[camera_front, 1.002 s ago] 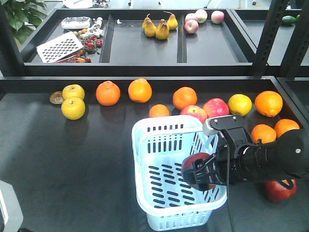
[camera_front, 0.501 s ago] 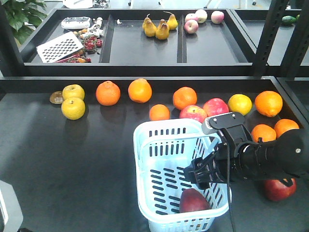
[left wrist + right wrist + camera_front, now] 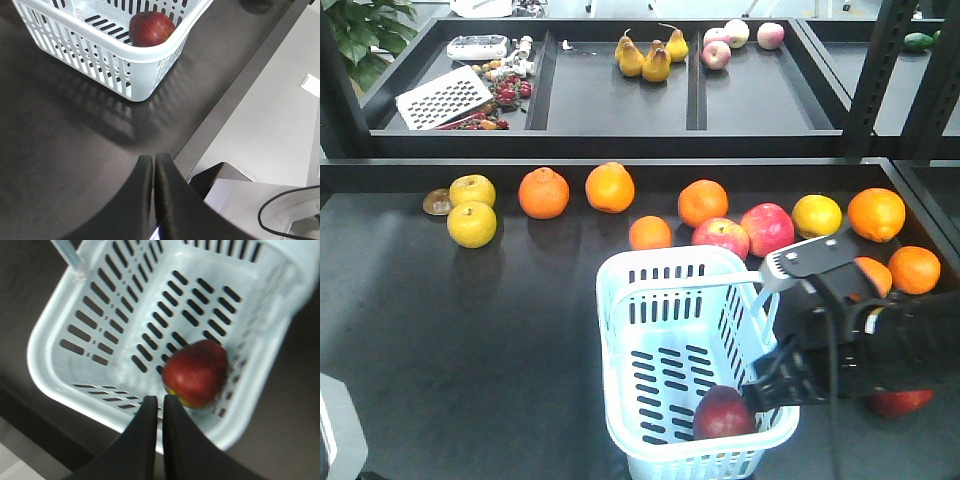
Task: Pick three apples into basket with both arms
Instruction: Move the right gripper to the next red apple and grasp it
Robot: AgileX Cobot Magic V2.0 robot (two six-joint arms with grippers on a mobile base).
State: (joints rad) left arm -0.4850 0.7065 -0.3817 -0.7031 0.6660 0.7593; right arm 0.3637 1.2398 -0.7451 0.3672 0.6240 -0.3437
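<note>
Lying in slotted plastic basket, dull maroon apple, left claw and right claw pressed together

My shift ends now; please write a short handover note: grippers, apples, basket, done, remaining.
Left gripper: shut, empty, over the black table.
Right gripper: shut, empty, above the pale blue slotted plastic basket.
One dark red apple lies inside.
A second dark red apple sits on the table, half hidden by the right arm.
Done: one. Left: two; more red apples behind the basket.

The matte black jointed right arm bears a light grey cap and a thin black cable — fingers smooth, tapered.
</note>
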